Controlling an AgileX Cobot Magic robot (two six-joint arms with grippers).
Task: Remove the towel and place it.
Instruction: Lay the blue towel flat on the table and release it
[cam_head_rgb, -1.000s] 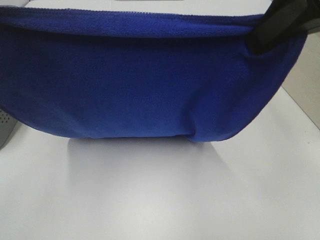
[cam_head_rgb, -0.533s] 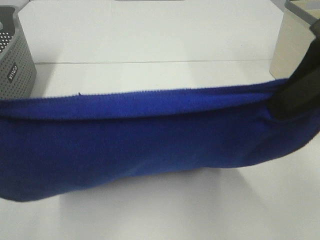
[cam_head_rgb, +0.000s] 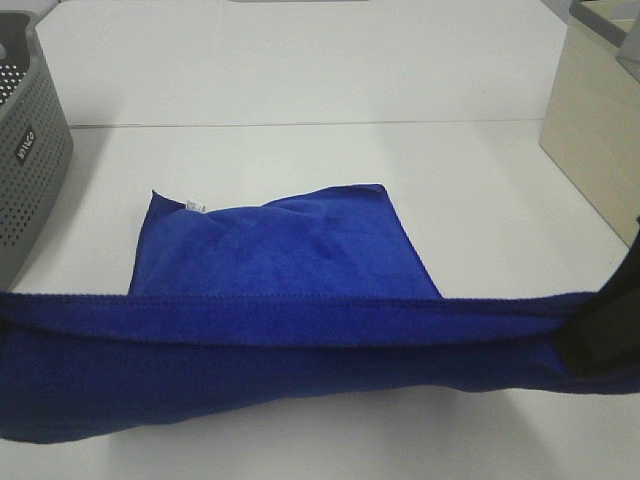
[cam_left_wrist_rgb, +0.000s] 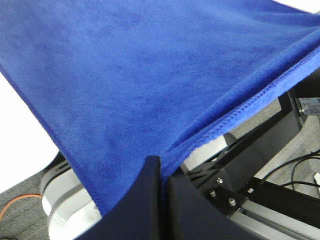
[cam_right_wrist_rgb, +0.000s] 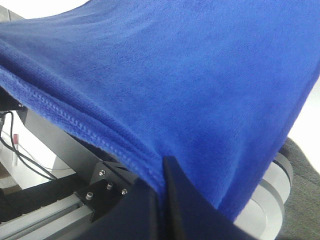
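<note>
Clenched on the towel (cam_head_rgb: 300, 370) hem, one end each: left pincer (cam_left_wrist_rgb: 162, 170), right pincer (cam_right_wrist_rgb: 161, 174). Held stretched over the near tabletop (cam_head_rgb: 350, 458), likely to lay it flat. Beyond, flat blue cloth (cam_head_rgb: 290, 245) with tag (cam_head_rgb: 195, 207); separate or not, unclear.

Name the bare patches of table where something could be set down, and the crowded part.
Bare: the white table behind the folded towel, between grey basket and beige box; also right of that towel. Crowded: the near edge, spanned by the held towel.
</note>
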